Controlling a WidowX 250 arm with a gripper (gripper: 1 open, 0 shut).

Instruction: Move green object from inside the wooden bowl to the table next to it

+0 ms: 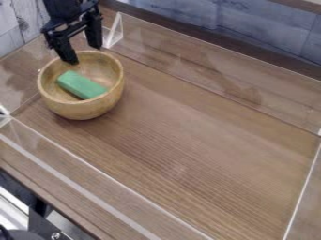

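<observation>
Your green object (81, 86) lies flat inside the wooden bowl (107, 97), long axis running from the desk's (201, 141) far-left corner toward its near-right. Your gripper (77, 50) hangs above the bowl's far rim, jaws spread wide, holding nothing.

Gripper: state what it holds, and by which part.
Nothing is held. The gripper is open and empty above the wooden bowl, and the green object lies inside the bowl, clear of the fingers.
</observation>
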